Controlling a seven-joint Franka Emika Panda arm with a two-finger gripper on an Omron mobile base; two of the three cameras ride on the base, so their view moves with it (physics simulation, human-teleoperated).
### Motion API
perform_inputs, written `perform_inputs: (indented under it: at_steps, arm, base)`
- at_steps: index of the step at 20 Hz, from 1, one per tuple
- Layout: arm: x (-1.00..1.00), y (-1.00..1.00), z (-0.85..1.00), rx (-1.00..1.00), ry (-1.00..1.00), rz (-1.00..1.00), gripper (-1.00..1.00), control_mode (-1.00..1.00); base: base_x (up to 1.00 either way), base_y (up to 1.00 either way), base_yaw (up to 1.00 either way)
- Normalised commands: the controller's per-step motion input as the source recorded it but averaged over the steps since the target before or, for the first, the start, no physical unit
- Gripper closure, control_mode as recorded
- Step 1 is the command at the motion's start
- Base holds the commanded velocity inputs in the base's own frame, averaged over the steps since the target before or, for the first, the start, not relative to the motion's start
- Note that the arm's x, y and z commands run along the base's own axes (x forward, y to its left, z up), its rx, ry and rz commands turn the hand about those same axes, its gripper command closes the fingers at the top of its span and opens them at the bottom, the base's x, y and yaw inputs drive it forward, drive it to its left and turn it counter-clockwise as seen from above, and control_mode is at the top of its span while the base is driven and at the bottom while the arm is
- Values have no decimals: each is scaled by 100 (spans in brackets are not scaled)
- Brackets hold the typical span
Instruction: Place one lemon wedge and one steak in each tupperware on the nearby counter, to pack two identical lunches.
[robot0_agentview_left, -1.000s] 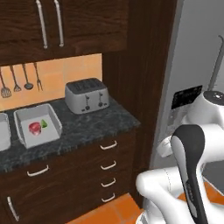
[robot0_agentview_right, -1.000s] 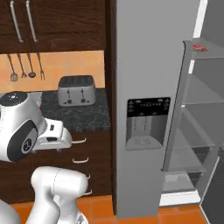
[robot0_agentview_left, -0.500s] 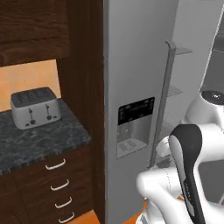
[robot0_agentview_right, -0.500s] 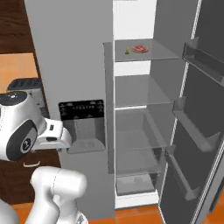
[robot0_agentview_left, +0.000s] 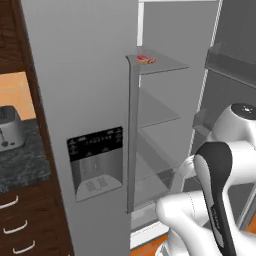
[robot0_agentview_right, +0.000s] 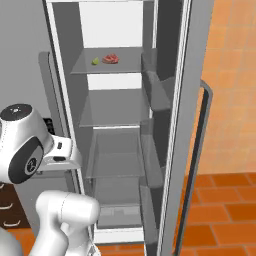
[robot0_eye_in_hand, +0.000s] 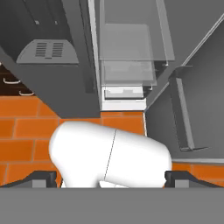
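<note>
A red steak (robot0_agentview_right: 111, 58) and a small green-yellow lemon wedge (robot0_agentview_right: 95, 61) lie side by side on the top glass shelf of the open fridge (robot0_agentview_right: 115, 125). The steak (robot0_agentview_left: 145, 60) also shows from the left side. A strip of the marbled counter (robot0_agentview_left: 22, 160) runs at the far left. The tupperware is out of view. My gripper (robot0_eye_in_hand: 111, 179) is open with nothing between its dark fingertips (robot0_eye_in_hand: 43, 177). It hangs low in front of the fridge, well below the top shelf, and looks down at the orange floor.
The fridge's left door (robot0_agentview_left: 85, 125), which carries a dispenser panel, is shut. Its right door (robot0_agentview_right: 195, 130) stands wide open. A silver toaster (robot0_agentview_left: 9, 127) stands on the counter above brown drawers (robot0_agentview_left: 15, 227). Lower glass shelves and a bottom drawer (robot0_eye_in_hand: 124, 92) sit inside the fridge.
The base has swung right, so the left base view moved from the counter with toaster and tray to the open fridge. The gripper has stayed open.
</note>
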Motion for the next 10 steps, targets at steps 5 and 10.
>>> perform_inputs:
  at_steps: [5,10]
  arm:
    - [0,0,0,0,0,0,-100,100]
    - [0,0,0,0,0,0,-100,100]
  base:
    - [48,-32,0]
    - [70,0,0]
